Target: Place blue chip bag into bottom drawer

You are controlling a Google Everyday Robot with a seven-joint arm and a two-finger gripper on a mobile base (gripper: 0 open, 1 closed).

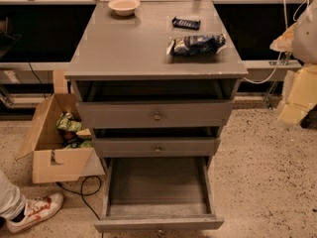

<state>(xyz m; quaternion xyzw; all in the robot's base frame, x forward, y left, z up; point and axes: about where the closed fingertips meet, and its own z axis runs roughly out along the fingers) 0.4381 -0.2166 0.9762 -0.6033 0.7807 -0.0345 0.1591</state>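
grey cabinet top (138,43) holds the blue chip bag (196,44), the bottom drawer (157,187) is out to take it, the gripper (296,90) hangs off right, wide open.

The chip bag (196,44) lies on the cabinet top (133,48), near its front right. Behind it lies a bar (186,23). The bottom drawer (158,224) sticks out under 2 others. The gripper (296,100) hangs right of the cabinet.
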